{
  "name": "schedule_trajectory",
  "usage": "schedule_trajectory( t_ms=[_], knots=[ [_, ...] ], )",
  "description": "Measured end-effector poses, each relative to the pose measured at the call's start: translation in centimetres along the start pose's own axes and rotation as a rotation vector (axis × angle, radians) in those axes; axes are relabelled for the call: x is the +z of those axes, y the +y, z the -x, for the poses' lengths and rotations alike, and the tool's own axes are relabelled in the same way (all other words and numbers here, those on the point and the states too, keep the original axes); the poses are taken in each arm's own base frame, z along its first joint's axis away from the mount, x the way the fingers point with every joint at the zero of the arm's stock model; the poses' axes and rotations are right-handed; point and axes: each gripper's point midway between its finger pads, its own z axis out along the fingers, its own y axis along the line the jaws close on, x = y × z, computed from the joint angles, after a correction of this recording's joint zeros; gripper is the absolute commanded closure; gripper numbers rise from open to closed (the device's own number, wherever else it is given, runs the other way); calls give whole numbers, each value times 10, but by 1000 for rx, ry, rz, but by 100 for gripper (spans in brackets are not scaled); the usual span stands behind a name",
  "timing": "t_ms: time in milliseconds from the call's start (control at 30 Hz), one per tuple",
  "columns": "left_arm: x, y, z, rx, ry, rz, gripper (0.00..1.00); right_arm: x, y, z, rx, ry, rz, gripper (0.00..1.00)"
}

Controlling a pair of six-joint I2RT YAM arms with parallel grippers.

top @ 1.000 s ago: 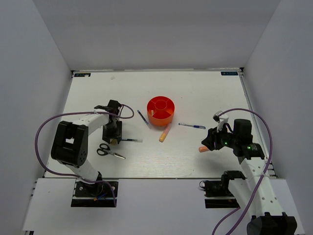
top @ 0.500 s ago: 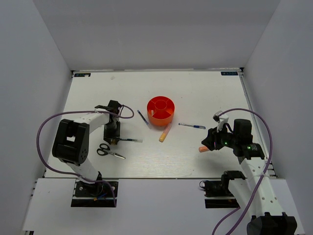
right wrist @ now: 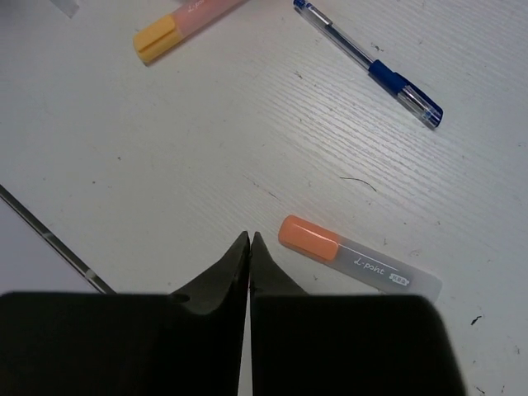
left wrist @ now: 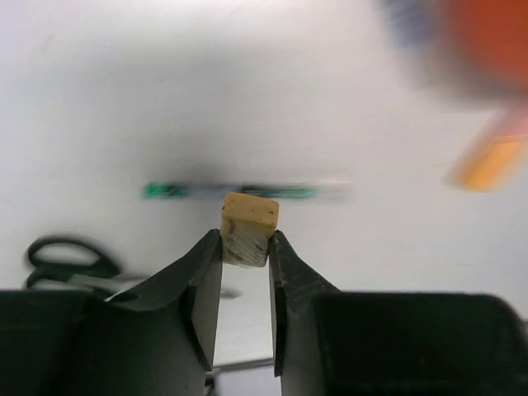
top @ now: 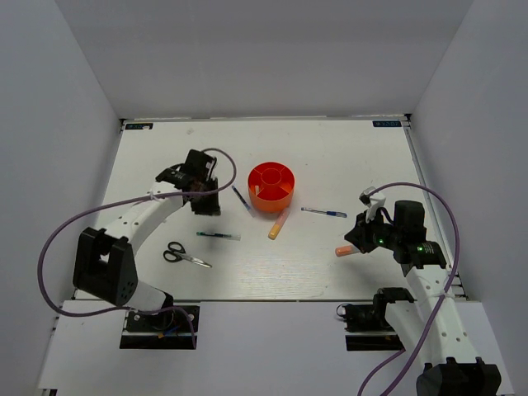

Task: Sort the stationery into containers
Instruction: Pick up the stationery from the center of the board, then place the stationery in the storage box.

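The round orange-red tub (top: 272, 186) stands mid-table and shows blurred in the left wrist view (left wrist: 487, 41). My left gripper (top: 205, 204) hovers left of it, shut on a small tan block (left wrist: 249, 224) held between the fingertips (left wrist: 246, 247). Below it lie a dark pen (top: 219, 236) and black-handled scissors (top: 185, 255). A blue pen (top: 241, 197) lies beside the tub, and a yellow-orange marker (top: 279, 224) lies in front of it. My right gripper (right wrist: 249, 239) is shut and empty, near the pale marker with an orange cap (right wrist: 355, 256).
Another blue pen (top: 323, 213) lies right of the tub, also in the right wrist view (right wrist: 371, 62). White walls enclose the table on three sides. Purple cables loop beside both arms.
My left gripper has risen and moved away from the dark pen, up and right toward the tub, carrying the tan block. The pen stays on the table. The right arm has not moved.
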Motion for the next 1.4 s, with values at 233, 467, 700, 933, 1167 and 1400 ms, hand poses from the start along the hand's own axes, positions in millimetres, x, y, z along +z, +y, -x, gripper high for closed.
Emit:
schedule_trajectory(
  t_ms=[233, 467, 700, 933, 1167, 1400],
  knots=[
    [-47, -88, 81, -59, -266, -288, 95, 1, -1, -1, 7, 5, -3, 62],
    [-23, -127, 121, -123, -278, -359, 91, 1, -1, -1, 5, 5, -4, 62],
    [-2, -147, 128, -129, -254, -374, 88, 0, -1, -1, 5, 4, -3, 62],
    [0, -152, 129, -127, -253, -380, 73, 0, -1, -1, 5, 4, -3, 60],
    [0, -152, 129, -128, -255, -376, 64, 0, -1, -1, 5, 4, -3, 60],
    [4, -151, 128, -130, -246, -372, 60, 0, -1, -1, 5, 4, -3, 60]
  ],
)
